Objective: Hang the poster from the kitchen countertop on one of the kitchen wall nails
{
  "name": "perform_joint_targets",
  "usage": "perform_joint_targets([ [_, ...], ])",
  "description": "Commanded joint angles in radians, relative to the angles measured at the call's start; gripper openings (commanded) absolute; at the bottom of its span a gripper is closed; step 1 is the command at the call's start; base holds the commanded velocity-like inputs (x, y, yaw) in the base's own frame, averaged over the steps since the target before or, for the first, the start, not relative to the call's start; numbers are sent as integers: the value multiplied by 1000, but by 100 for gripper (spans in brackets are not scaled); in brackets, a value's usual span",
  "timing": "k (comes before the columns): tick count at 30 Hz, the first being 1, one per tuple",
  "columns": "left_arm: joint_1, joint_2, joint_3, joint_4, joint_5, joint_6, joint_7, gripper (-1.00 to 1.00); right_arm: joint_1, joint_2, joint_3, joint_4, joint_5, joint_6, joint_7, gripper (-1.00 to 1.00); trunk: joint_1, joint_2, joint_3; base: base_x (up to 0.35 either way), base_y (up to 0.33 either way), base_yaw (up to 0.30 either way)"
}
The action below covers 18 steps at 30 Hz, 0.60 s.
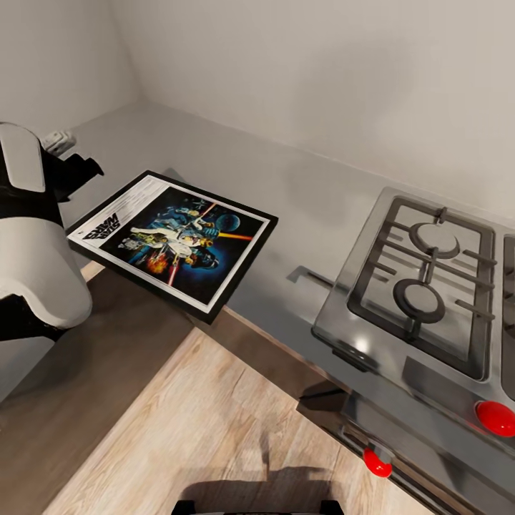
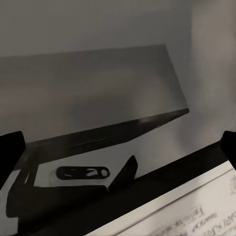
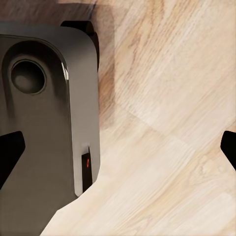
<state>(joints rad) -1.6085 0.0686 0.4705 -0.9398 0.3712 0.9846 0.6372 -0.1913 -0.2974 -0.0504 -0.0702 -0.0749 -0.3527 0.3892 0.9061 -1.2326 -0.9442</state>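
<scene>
The black-framed Star Wars poster (image 1: 175,241) lies face up and tilted at the front edge of the light grey kitchen countertop (image 1: 300,189). Its near corners hang out over the wooden floor. My left gripper (image 1: 80,170) is at the poster's white title end. In the left wrist view the left gripper (image 2: 118,147) stands open, its dark fingertips (image 2: 11,147) wide apart, with the poster's frame and printed white border (image 2: 196,209) just below them. I cannot tell whether they touch it. My right gripper (image 3: 118,147) is open above the floor, holding nothing.
A steel gas hob (image 1: 422,279) with black grates sits at the right of the counter, with red knobs (image 1: 495,418) on its front. Plain walls meet in the corner behind. My dark grey base (image 3: 44,123) stands on the wooden floor (image 3: 167,147).
</scene>
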Motion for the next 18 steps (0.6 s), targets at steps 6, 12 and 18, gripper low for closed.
perform_joint_targets([
  [6, 7, 4, 0, -1, 11, 2, 9, 100, 0, 0, -4, 1, -8, 0, 10, 100, 0, 0, -1, 0, 5, 0],
  [12, 8, 6, 0, 19, 11, 1, 9, 100, 0, 0, -4, 1, -8, 0, 10, 100, 0, 0, -1, 0, 0, 0],
  [18, 9, 18, 3, 62, 12, 0, 9, 100, 0, 0, -4, 1, -8, 0, 10, 100, 0, 0, -1, 0, 0, 0],
])
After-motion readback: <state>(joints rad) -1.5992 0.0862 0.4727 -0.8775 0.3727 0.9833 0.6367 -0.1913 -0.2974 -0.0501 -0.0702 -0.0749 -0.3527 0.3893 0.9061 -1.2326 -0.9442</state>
